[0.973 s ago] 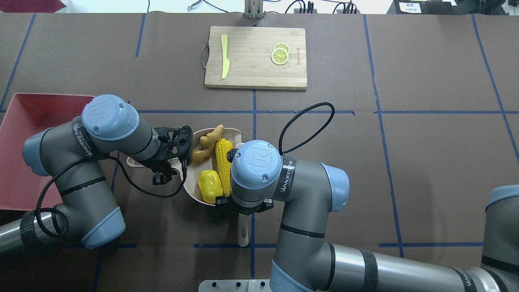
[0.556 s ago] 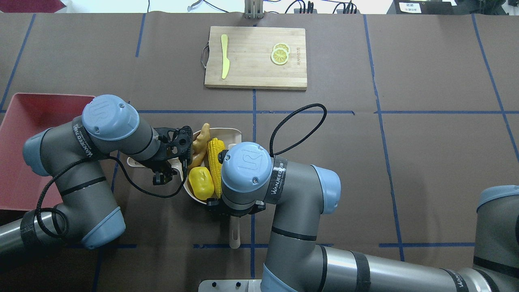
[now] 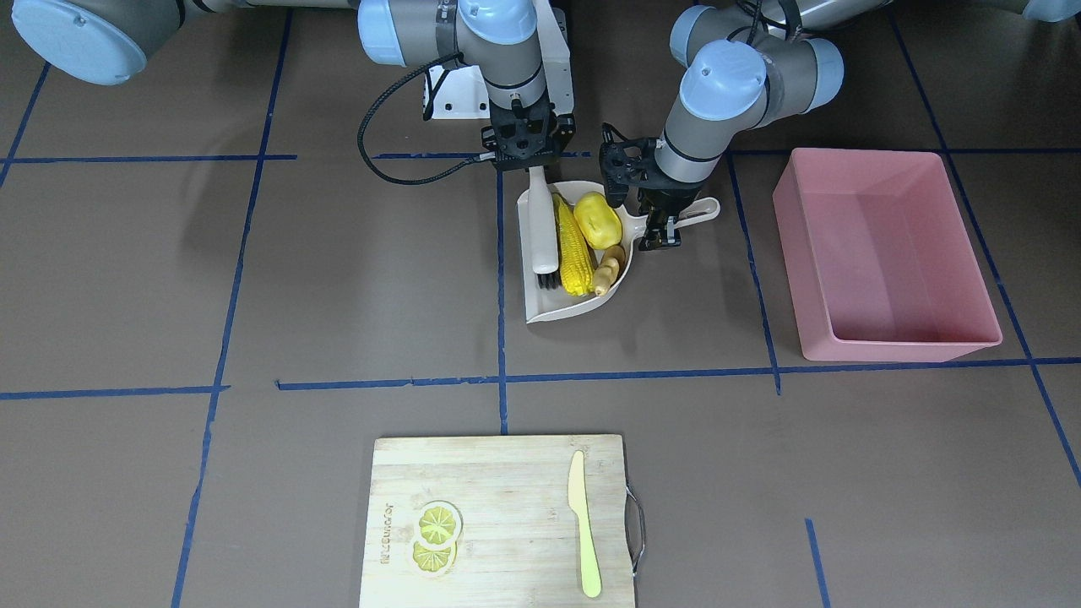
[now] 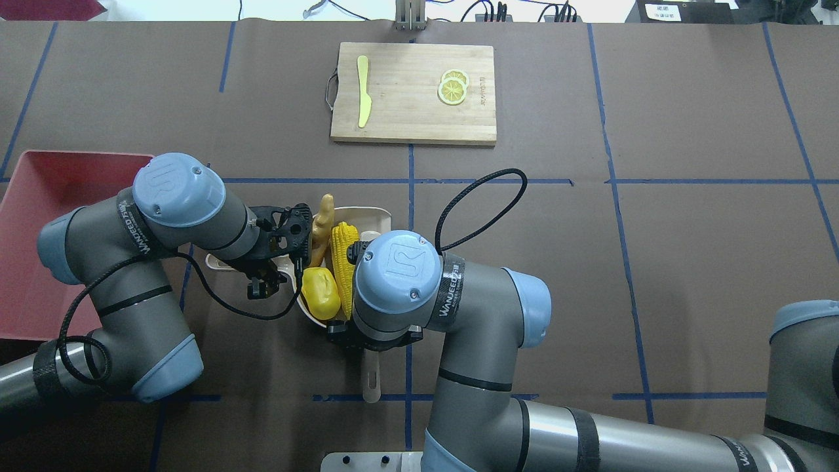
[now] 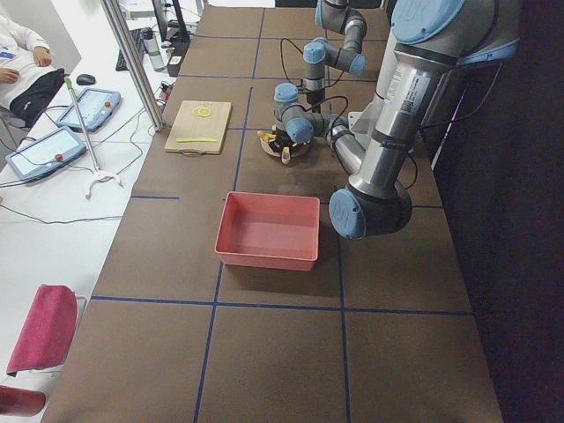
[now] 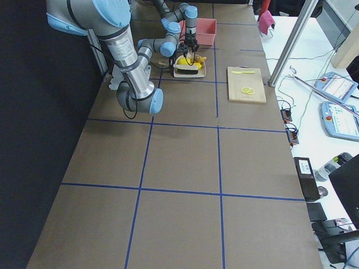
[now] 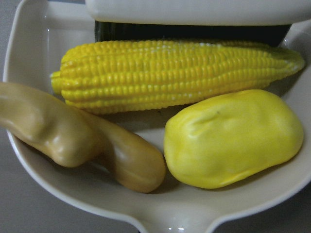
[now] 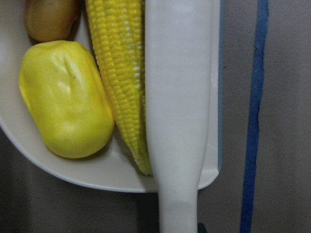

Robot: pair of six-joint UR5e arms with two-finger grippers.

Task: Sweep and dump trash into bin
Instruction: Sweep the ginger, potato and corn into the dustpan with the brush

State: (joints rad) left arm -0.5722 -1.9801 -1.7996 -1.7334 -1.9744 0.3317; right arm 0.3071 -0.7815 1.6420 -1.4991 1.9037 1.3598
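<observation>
One pink rectangular plastic tub (image 4: 39, 196) is sitting leftmost. The left end effector (image 4: 265, 278) is clamping the beige plastic dustpan (image 4: 377, 211) by its handle, with the tan ginger root (image 4: 321, 219), yellow potato-like lump (image 4: 320, 293) and yellow corn cob (image 4: 342, 246) lying inside. The right end effector (image 3: 529, 160) is gripping the white brush (image 3: 545, 224). Lifting level should be safest.

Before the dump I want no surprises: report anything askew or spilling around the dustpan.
Only the ginger root: in the overhead view its tip seems to ride over the dustpan rim, so it might slip off on tilting. The corn cob and yellow lump lie inside; no piece lies outside it.
</observation>
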